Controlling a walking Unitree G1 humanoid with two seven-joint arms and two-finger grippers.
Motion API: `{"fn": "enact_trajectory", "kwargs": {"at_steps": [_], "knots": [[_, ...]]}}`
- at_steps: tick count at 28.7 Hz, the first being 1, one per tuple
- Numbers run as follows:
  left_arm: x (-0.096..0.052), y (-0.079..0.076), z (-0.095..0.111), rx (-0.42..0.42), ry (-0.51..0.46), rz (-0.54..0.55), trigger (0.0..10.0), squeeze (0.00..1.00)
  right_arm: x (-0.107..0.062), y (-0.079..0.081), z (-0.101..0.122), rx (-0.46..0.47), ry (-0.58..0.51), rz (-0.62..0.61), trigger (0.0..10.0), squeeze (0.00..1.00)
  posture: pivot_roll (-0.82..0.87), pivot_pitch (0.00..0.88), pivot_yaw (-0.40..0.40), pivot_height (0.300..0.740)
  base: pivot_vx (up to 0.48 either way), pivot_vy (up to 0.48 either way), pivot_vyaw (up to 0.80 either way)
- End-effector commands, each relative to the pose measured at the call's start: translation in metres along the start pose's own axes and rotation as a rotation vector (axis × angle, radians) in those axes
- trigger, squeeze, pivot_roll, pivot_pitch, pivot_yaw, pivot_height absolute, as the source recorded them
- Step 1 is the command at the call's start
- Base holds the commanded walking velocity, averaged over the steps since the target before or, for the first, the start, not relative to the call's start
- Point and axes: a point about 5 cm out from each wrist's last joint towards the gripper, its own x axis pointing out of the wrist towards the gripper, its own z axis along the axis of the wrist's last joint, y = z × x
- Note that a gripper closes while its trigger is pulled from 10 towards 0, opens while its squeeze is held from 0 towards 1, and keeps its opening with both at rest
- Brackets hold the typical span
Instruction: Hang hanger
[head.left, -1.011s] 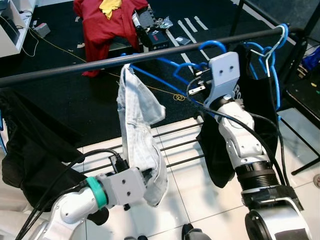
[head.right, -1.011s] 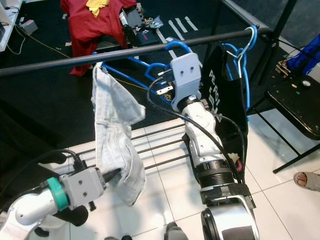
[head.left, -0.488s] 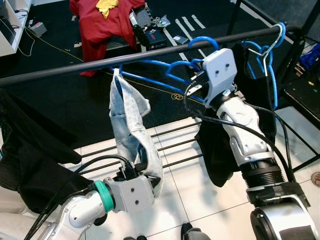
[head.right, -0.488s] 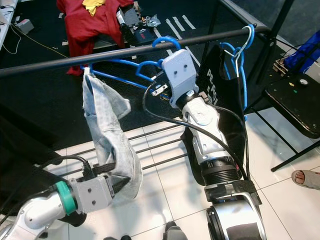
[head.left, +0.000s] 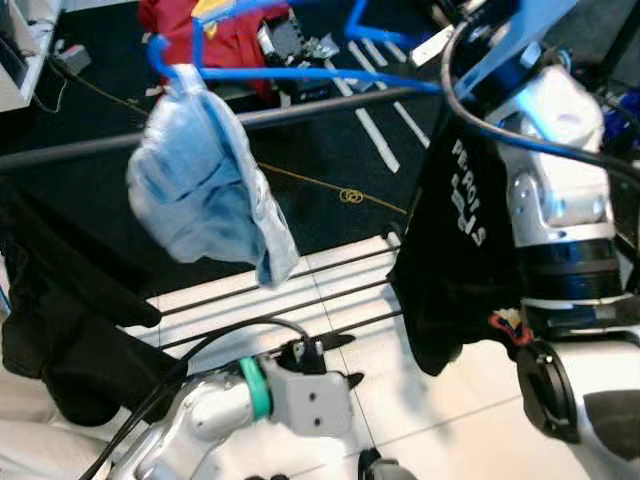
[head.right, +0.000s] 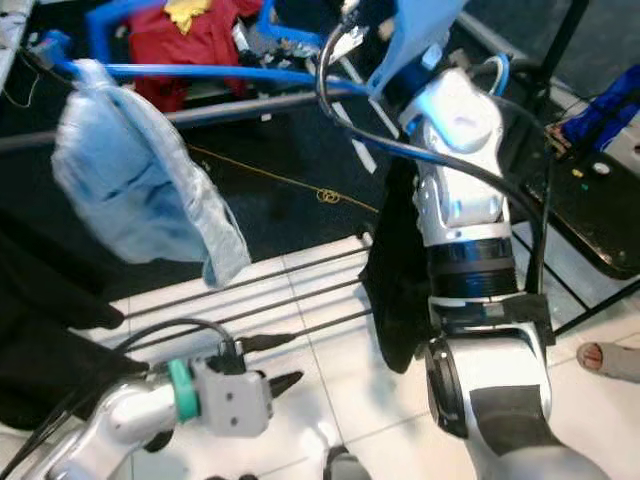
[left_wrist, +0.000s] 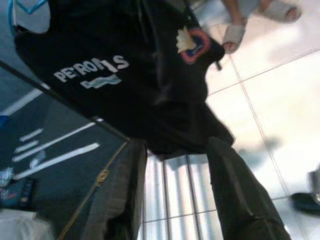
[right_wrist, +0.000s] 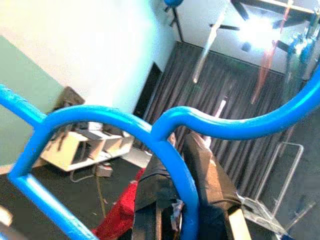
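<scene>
Right gripper (right_wrist: 182, 210) clamps blue hanger (head.left: 300, 72) | rail (head.left: 300, 108) below | black shirt (head.left: 455, 240) beside

black shirt (head.left: 455, 230) beside open rail (head.left: 330, 103)

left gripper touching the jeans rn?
Apart. Left eye view: the left gripper sits low over the floor tiles, while the jeans hang from the blue hanger above, with bare floor between.

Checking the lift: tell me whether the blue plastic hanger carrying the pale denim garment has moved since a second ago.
Yes. The blue plastic hanger has risen: it lay level with the black rail before, and now the right gripper holds it above the rail.
</scene>
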Motion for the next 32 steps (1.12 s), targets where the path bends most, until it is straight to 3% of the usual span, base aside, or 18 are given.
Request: {"fn": "enact_trajectory", "kwargs": {"at_steps": [1,4,5,6,7,8,9,12,17,21,23,24,28,30,32], "knots": [[-0.005,0.007,-0.026,0.066,0.161,0.087,10.0,0.0,-0.003,0.008,0.004,0.007,-0.005,0.112,10.0,0.0,-0.21,0.148,0.076,0.74,0.0,0.0,0.0],[-0.009,0.02,-0.036,0.099,0.233,0.159,10.0,0.0,-0.006,0.009,0.003,-0.001,0.006,0.144,10.0,0.0,-0.21,0.149,0.078,0.74,0.0,0.0,0.0],[-0.027,0.043,-0.049,0.159,0.335,0.258,10.0,0.0,-0.011,0.011,0.001,-0.011,0.025,0.185,10.0,0.0,-0.21,0.151,0.087,0.74,0.0,0.0,0.0],[-0.027,0.043,-0.049,0.159,0.335,0.258,10.0,0.0,-0.011,0.011,0.001,-0.011,0.025,0.185,10.0,0.0,-0.21,0.151,0.087,0.74,0.0,0.0,0.0],[-0.07,0.079,-0.063,0.222,0.473,0.399,10.0,0.0,-0.018,0.014,-0.003,-0.012,0.053,0.226,10.0,0.0,-0.21,0.152,0.093,0.74,0.0,0.0,0.0],[-0.086,0.086,-0.063,0.238,0.495,0.423,10.0,0.0,-0.02,0.014,-0.005,-0.011,0.059,0.233,10.0,0.0,-0.2,0.155,0.092,0.74,0.0,0.0,0.0],[-0.086,0.086,-0.063,0.238,0.495,0.423,10.0,0.0,-0.02,0.014,-0.005,-0.011,0.059,0.233,10.0,0.0,-0.2,0.155,0.092,0.74,0.0,0.0,0.0],[-0.107,0.081,-0.052,0.237,0.465,0.376,10.0,0.0,-0.02,0.014,-0.007,0.0,0.063,0.229,10.0,0.0,-0.16,0.156,0.092,0.74,0.0,0.0,0.0],[-0.11,0.071,-0.043,0.21,0.434,0.344,10.0,0.0,-0.017,0.016,-0.009,0.013,0.057,0.224,10.0,0.0,-0.15,0.157,0.09,0.74,0.0,0.0,0.0],[-0.094,0.05,-0.034,0.116,0.391,0.315,10.0,0.0,-0.013,0.02,-0.014,0.033,0.054,0.221,10.0,0.0,-0.13,0.156,0.081,0.74,0.0,0.0,0.0],[-0.094,0.05,-0.034,0.116,0.391,0.315,10.0,0.0,-0.013,0.02,-0.014,0.033,0.054,0.221,10.0,0.0,-0.13,0.156,0.081,0.74,0.0,0.0,0.0],[-0.086,0.044,-0.031,0.093,0.383,0.305,10.0,0.0,-0.013,0.02,-0.014,0.031,0.057,0.219,10.0,0.0,-0.13,0.156,0.081,0.74,0.0,0.0,0.0],[-0.078,0.037,-0.031,0.079,0.382,0.291,10.0,0.0,-0.013,0.019,-0.014,0.028,0.057,0.215,10.0,0.0,-0.13,0.156,0.083,0.74,0.0,0.0,0.0],[-0.071,0.024,-0.034,0.08,0.4,0.235,10.0,0.0,-0.011,0.018,-0.013,0.023,0.051,0.21,10.0,0.0,-0.15,0.157,0.087,0.74,0.0,0.0,0.0],[-0.071,0.02,-0.037,0.1,0.411,0.206,10.0,0.0,-0.01,0.016,-0.012,0.023,0.047,0.209,10.0,0.0,-0.15,0.157,0.089,0.74,0.0,0.0,0.0]]}}
